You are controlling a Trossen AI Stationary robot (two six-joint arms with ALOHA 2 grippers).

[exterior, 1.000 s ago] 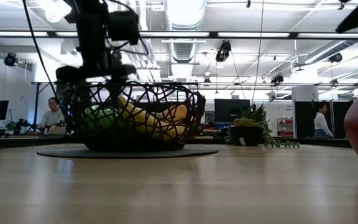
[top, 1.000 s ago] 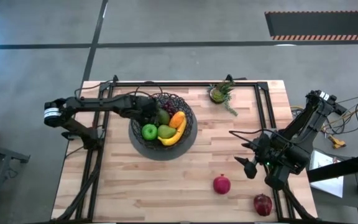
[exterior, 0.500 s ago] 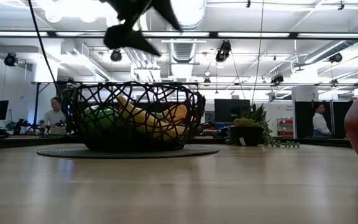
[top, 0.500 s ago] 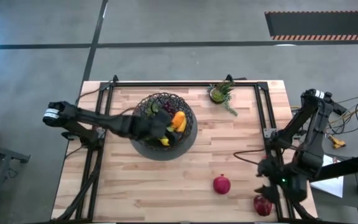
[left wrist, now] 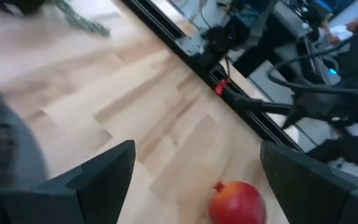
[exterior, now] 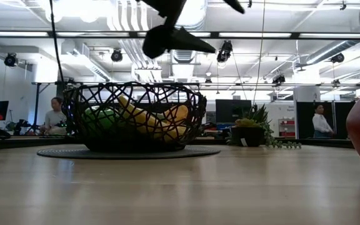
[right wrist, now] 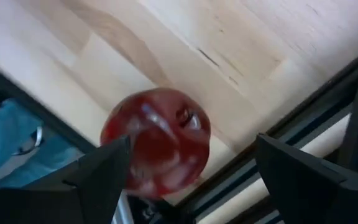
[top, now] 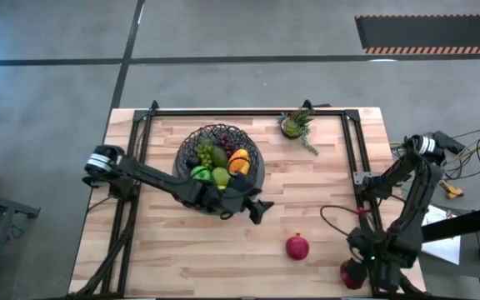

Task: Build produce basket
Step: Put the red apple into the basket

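Right wrist view: glossy round red apple on pale grained wood table.

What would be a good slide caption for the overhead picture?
Left hand open beside the filled basket, heading toward the pomegranate; right hand open over the red apple at the table's corner.

Even, bright overhead light washes the pale wooden table, shadows soft. Ceiling strip lights glare white in the low view. Left wrist view is motion-blurred; the round red pomegranate smears. Right wrist view is soft too.
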